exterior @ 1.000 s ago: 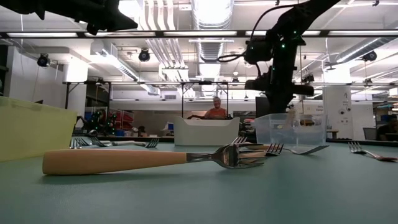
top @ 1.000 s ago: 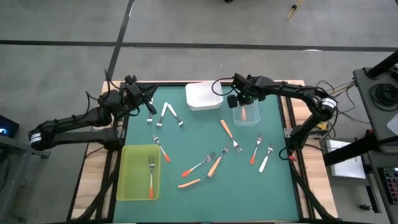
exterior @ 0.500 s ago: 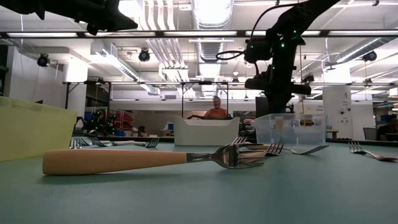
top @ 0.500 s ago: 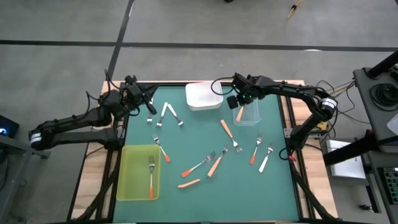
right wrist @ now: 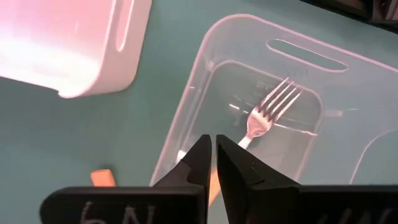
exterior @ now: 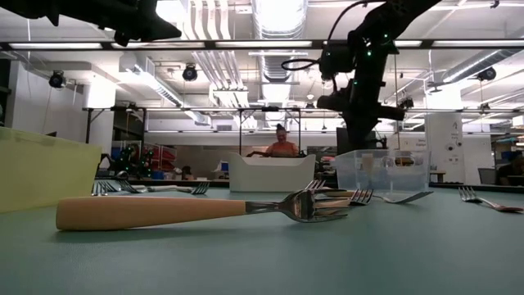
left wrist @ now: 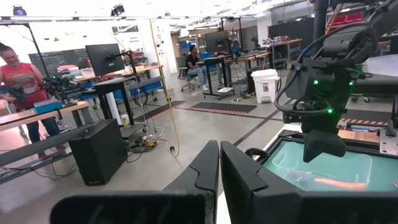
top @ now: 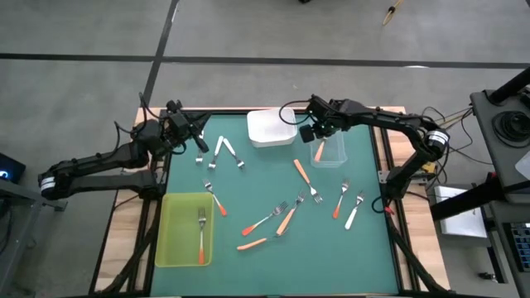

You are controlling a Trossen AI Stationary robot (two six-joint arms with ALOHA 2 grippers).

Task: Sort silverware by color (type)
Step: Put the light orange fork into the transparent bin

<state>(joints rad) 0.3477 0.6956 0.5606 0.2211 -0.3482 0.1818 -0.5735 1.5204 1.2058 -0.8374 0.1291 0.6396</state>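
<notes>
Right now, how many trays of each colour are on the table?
Yellow-green tray: 1
White tray: 1
Clear tray: 1
Total: 3 trays

We are in a robotics lab or workshop. Beyond our green surface (top: 273,248) we see exposed ceiling ducts (exterior: 274,16), strip lights, a bare concrete floor (left wrist: 155,168) with trailing cables, workbenches (left wrist: 37,112) carrying monitors (left wrist: 104,58), a waste bin (left wrist: 265,84), and people (left wrist: 18,74) working at desks.
</notes>
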